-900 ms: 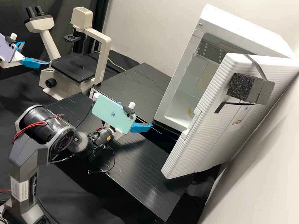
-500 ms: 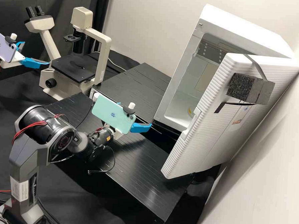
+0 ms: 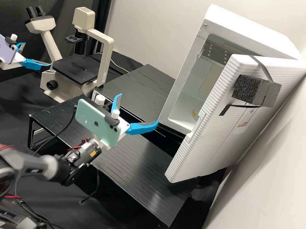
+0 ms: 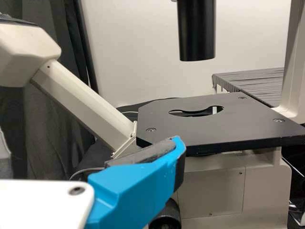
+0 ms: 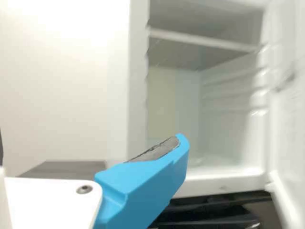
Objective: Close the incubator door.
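The white incubator stands at the right of the high view, its ribbed door swung wide and the inner chamber showing. My right gripper is open in front of the incubator's near edge, left of the door and apart from it. In the right wrist view, a finger of my right gripper stands before the chamber, with the door's inner side beyond. Beside the microscope, at the high view's left edge, my left gripper is open. The left wrist view has a finger of my left gripper before the microscope stage.
A cream microscope with a black stage stands at the back left. Low black platforms lie under and before the incubator. A grey foam block is strapped to the door's outside. The wall is close behind the door.
My right arm has drawn back to the left and lower, and its gripper has turned, so both blue fingers now show clearly. The door and my left gripper have kept still.
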